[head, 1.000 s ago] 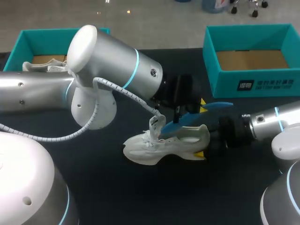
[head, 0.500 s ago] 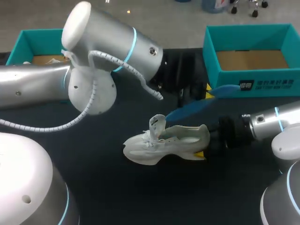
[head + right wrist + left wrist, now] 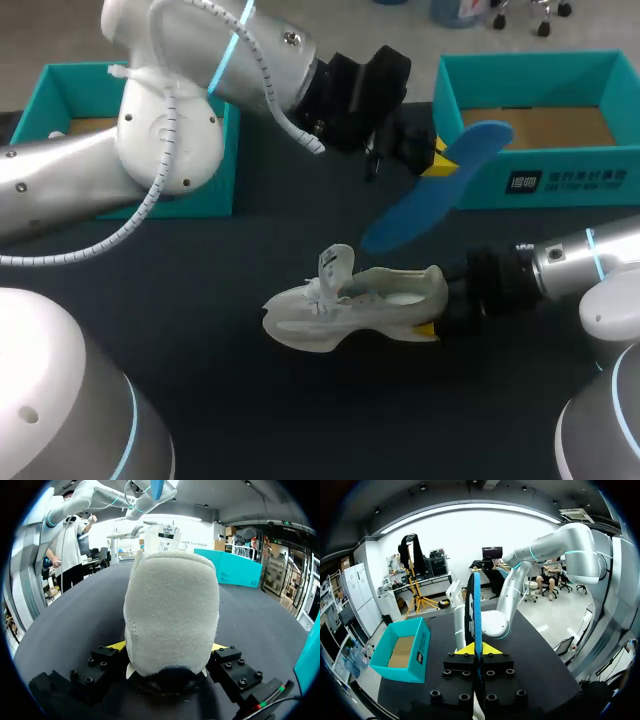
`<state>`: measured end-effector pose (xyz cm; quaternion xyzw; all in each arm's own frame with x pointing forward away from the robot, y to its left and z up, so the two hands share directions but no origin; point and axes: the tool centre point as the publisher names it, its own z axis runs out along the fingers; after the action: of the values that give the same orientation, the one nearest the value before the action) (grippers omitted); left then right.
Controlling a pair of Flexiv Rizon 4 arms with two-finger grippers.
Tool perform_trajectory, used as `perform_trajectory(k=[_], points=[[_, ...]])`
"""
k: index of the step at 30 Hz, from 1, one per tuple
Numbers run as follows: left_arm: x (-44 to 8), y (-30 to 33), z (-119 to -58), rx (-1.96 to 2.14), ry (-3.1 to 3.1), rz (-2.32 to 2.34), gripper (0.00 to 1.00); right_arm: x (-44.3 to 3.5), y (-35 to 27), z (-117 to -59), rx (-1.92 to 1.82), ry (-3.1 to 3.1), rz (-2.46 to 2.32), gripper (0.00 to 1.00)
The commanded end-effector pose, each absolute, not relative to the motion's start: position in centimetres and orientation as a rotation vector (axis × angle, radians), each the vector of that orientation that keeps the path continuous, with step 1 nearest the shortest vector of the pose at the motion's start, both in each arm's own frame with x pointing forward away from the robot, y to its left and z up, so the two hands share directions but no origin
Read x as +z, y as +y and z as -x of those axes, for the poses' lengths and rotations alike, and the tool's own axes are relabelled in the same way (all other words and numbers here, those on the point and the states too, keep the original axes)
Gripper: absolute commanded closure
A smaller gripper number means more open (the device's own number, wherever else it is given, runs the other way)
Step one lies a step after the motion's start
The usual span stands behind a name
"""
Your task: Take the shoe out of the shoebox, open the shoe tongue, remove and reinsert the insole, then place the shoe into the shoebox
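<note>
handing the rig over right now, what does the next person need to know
Left tool: shut on the blue insole, held in the air above the table, clear of the shoe.
Right tool: shut on the heel of the white shoe, which sits upright on the table.
Right shoebox: empty.
Done: shoe out of the box, tongue pulled up, insole out.
Left: put the insole back in the shoe, then set the shoe in the shoebox.
</note>
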<state>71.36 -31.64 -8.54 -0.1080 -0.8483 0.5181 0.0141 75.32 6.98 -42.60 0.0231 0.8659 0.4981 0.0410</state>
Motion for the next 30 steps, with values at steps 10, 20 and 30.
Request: perform_trajectory(k=[10,20,30], points=[[-6.6,-27.9,-67.4,1.817,-2.322,0.035,1.0,-42.8,7.0,-75.3,1.522,2.651,-0.071,1.0],[-4.6,-25.7,-67.0,1.882,-2.069,-0.104,1.0,-42.8,7.0,-75.3,1.522,2.651,-0.071,1.0],[-1.5,-24.6,-66.3,1.96,-1.744,-0.224,1.0,-42.8,7.0,-75.3,1.522,2.651,-0.071,1.0]])
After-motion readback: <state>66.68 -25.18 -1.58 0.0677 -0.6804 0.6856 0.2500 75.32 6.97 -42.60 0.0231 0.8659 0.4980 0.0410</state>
